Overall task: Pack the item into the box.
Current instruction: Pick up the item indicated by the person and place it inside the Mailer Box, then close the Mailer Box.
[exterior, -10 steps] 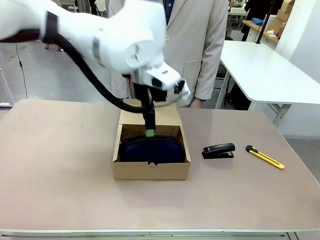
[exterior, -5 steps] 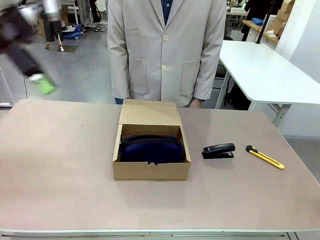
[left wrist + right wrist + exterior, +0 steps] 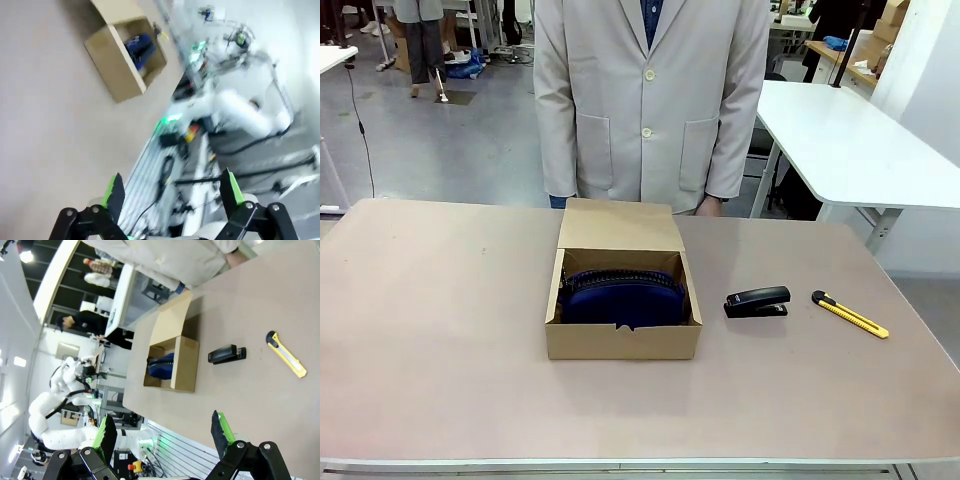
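The navy-blue pouch, the item (image 3: 623, 291), lies inside the brown cardboard box (image 3: 623, 340) at the table's middle, with the flap lid standing open at the back. It also shows as a blue shape (image 3: 139, 47) inside the box (image 3: 116, 64) in the left wrist view, and as the item (image 3: 163, 365) in the box (image 3: 184, 365) in the right wrist view. My left gripper (image 3: 172, 192) is open, high and far from the box, holding nothing. My right gripper (image 3: 162, 432) is open too, well away above the table's side.
A black stapler (image 3: 757, 301) and a yellow utility knife (image 3: 849, 313) lie to the right of the box. A person in a light coat (image 3: 655, 100) stands at the far edge behind the box. A white table (image 3: 850, 140) stands at the back right.
My left arm has lifted off the box, swung away to the left and left the front view. The pouch stays in the box.
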Motion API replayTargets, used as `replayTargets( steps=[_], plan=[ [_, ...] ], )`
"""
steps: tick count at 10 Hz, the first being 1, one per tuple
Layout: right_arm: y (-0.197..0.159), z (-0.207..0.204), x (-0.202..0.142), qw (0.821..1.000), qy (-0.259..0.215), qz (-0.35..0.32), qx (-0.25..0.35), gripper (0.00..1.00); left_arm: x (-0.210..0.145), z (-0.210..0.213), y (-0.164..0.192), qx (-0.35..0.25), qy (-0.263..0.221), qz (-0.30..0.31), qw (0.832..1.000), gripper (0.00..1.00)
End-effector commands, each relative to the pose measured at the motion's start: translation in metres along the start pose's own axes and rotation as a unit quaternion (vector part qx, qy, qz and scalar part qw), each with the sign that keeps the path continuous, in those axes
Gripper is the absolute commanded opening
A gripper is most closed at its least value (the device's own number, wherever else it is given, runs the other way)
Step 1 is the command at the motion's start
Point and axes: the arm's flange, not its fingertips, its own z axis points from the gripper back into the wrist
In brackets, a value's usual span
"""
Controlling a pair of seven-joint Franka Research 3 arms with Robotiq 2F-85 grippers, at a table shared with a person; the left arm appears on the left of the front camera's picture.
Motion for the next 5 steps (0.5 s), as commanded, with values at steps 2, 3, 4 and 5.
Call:
replayTargets(
  steps=[2,3,4,5],
  plan=[
    [0.002,0.001,0.001,1.0,-0.005,0.012,0.011,1.0,0.0,0.0,0.0,0.0,0.0,0.0,1.0,1.0],
    [0.002,0.001,0.001,1.0,-0.005,0.012,0.011,1.0,0.0,0.0,0.0,0.0,0.0,0.0,1.0,1.0],
    [0.002,0.001,0.001,1.0,-0.005,0.012,0.011,1.0,0.0,0.0,0.0,0.0,0.0,0.0,1.0,1.0],
    [0.002,0.001,0.001,1.0,-0.005,0.012,0.011,1.0,0.0,0.0,0.0,0.0,0.0,0.0,1.0,1.0]
  ],
)
